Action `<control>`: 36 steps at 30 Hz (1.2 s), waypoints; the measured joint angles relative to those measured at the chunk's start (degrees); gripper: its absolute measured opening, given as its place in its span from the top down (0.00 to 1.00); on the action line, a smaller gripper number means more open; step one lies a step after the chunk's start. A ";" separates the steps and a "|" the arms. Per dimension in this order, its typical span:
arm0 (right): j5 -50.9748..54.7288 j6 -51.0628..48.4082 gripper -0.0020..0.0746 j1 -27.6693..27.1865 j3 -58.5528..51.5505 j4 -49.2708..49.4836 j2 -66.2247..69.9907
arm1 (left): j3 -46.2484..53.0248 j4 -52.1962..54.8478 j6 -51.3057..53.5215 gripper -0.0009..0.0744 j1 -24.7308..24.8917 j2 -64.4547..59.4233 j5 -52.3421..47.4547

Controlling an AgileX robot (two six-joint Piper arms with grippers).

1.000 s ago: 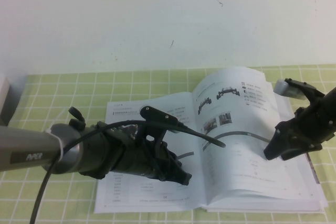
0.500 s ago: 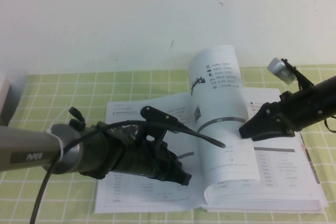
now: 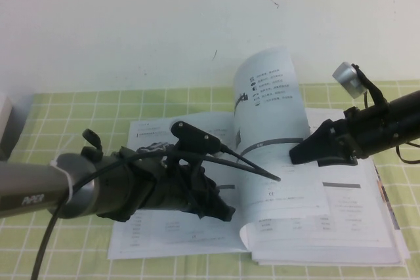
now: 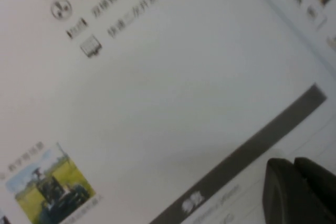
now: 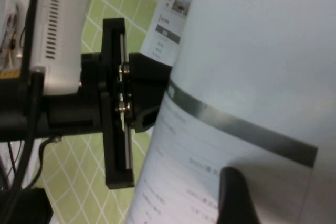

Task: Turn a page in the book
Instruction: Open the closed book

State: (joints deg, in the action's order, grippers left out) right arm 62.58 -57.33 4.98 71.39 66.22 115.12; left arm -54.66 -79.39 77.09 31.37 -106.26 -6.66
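The book (image 3: 348,227) lies open on the green mat. The page (image 3: 272,116) stands up from the spine and curls over; it fills the left wrist view (image 4: 173,93) and shows a grey bar in the right wrist view (image 5: 252,66). My right gripper (image 3: 300,153) is open at the page's right edge, level with its grey bar. One finger (image 5: 234,198) lies against the sheet; the other is hidden. My left gripper (image 3: 222,210) is shut and rests low over the left-hand page near the spine. Its fingertips (image 4: 286,182) sit side by side close to the raised sheet.
The left arm's black cable (image 3: 252,167) reaches across the spine to the standing page. A green grid mat (image 3: 65,116) covers the table up to a white wall. A white box (image 3: 5,129) stands at the far left edge.
The page has risen from the right-hand stack to standing and now curls left. My right gripper has moved left and up with it. The left arm and the left-hand page shifted slightly.
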 joint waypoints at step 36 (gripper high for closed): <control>1.29 -6.78 0.47 3.64 0.00 13.59 0.09 | 2.20 -0.52 2.74 0.99 -2.99 5.45 7.15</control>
State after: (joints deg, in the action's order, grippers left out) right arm 63.87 -64.11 8.62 71.39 79.81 115.20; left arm -52.46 -79.90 79.83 28.38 -100.81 0.49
